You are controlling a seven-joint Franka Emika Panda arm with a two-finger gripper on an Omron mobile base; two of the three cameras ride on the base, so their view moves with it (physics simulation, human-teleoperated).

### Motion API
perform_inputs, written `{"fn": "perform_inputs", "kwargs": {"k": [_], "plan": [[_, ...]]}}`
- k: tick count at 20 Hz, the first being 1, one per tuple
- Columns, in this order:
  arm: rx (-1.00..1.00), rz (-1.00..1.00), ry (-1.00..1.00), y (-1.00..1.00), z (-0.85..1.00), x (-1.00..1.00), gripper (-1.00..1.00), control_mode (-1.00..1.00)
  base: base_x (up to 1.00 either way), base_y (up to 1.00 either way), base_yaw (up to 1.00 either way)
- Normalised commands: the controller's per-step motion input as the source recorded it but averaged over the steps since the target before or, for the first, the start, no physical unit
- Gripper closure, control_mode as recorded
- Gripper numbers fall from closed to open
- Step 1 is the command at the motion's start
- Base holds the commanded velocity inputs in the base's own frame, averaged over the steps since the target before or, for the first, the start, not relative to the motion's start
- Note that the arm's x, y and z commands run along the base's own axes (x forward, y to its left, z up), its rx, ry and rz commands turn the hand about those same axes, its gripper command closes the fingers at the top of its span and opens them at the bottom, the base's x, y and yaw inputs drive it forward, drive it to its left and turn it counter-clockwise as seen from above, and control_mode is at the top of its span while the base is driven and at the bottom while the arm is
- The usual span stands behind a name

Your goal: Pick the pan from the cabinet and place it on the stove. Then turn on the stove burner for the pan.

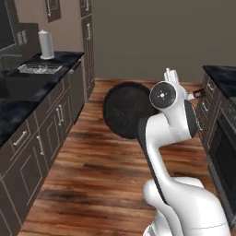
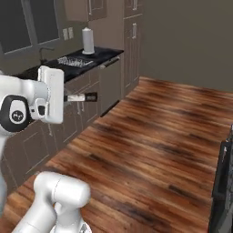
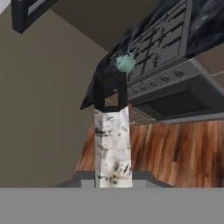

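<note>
The pan is a round black disc held up on its side over the wooden floor, partly hidden behind my arm. Its handle looks pale and speckled with a black looped end, and it runs up from between my fingers in the hand view. My gripper is shut on that handle. The handle's tip sticks out past my hand in the right base view. The stove, with black grates and a row of knobs, lies ahead beyond the handle. Wall cabinet doors hang at the upper left.
A teal kettle stands at the stove's far end. A black counter with a sink rack and a paper towel roll runs along the left over drawer units. The oven front is close on the right. Open wooden floor lies between.
</note>
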Motion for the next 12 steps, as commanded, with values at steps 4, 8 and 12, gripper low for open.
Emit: {"fn": "perform_inputs", "kwargs": {"k": [4, 8, 12], "plan": [[0.0, 0.0, 0.0, 0.0, 0.0, 0.0, 1.0, 1.0, 0.0, 0.0, -0.47], [0.0, 0.0, 0.0, 0.0, 0.0, 0.0, 1.0, 1.0, 0.0, 0.0, -0.47], [0.0, 0.0, 0.0, 0.0, 0.0, 0.0, 1.0, 1.0, 0.0, 0.0, -0.47]]}}
